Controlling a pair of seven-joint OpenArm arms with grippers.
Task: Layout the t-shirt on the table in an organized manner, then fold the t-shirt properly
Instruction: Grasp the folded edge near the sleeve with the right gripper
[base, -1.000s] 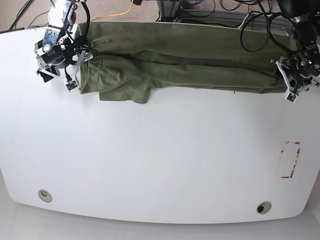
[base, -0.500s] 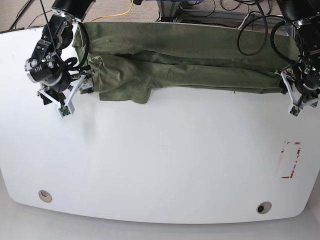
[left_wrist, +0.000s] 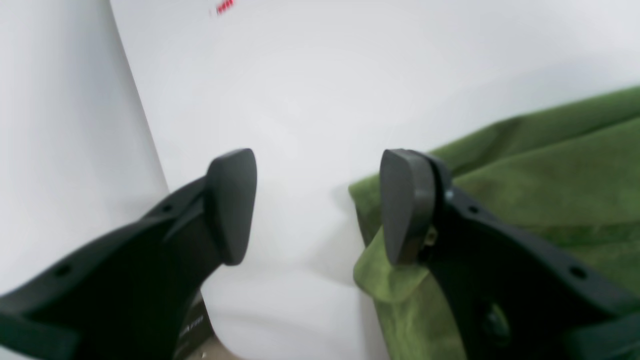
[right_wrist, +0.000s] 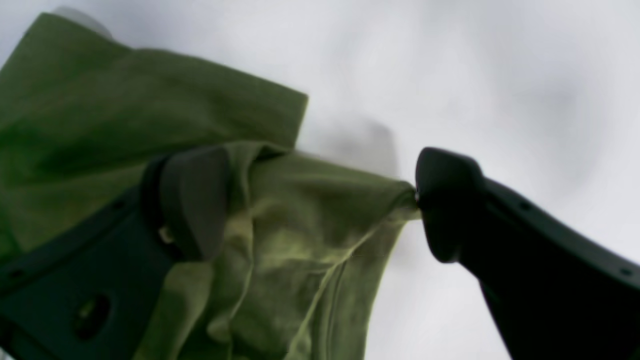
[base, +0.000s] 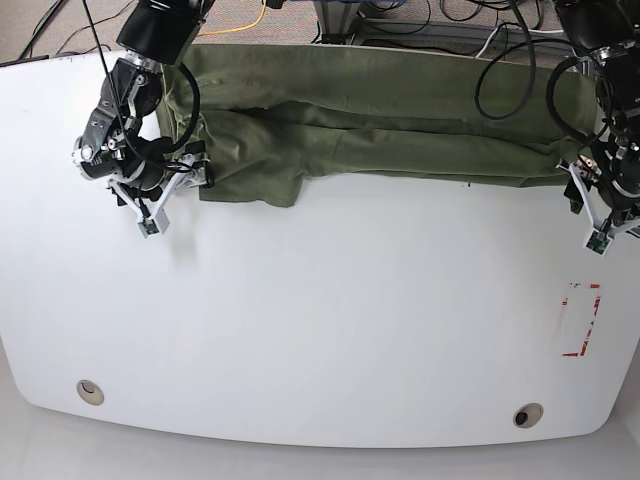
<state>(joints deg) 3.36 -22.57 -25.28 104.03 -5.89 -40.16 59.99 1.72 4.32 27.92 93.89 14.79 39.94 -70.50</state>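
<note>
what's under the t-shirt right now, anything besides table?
Only the white table shows around the t-shirt, which lies bunched in a long band along the far edge. Whatever sits beneath the folded layers is covered; no lump suggests another object.

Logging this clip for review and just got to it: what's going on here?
A two-armed robot is working on an olive-green t-shirt, which lies bunched in a long band along the far edge of the white table. The left tool stands open at one end, with bare table between its fingers. The right tool is open at the other end, with a fold of fabric between its fingers, not pinched. The shirt is neither spread flat nor folded.
</note>
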